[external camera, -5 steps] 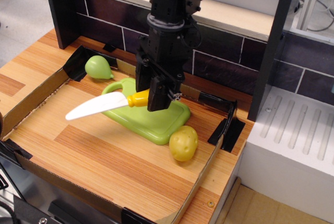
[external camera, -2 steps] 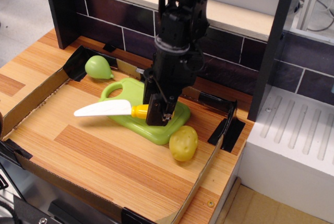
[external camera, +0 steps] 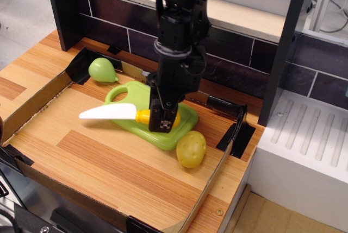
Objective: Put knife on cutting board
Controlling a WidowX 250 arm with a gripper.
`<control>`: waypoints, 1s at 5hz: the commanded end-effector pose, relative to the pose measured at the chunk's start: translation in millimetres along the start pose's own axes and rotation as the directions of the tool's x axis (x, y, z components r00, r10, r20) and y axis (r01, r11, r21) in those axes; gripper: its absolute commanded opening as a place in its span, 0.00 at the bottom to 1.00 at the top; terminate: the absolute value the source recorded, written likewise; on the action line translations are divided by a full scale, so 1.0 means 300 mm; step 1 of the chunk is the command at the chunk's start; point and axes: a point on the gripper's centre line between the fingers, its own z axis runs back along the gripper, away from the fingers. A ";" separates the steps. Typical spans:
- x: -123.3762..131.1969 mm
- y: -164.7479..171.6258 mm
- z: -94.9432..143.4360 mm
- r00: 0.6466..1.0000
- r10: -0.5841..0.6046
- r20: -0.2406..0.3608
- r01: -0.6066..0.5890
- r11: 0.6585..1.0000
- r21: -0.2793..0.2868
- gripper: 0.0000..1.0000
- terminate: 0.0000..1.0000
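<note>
No readable text, label, brand, number or sign is showing anywhere in this view.

One knife [external camera: 111, 114], one cutting board [external camera: 185, 127], one pear [external camera: 102, 70], one potato [external camera: 191, 149].
</note>
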 end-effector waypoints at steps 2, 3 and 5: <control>0.051 0.060 0.046 0.999 -0.030 0.018 0.029 0.999 0.024 0.00 0.00; 0.065 0.071 0.033 1.000 0.008 0.016 -0.008 1.000 0.015 0.00 0.00; 0.079 0.088 0.044 0.995 0.086 0.051 -0.085 0.996 -0.016 1.00 0.00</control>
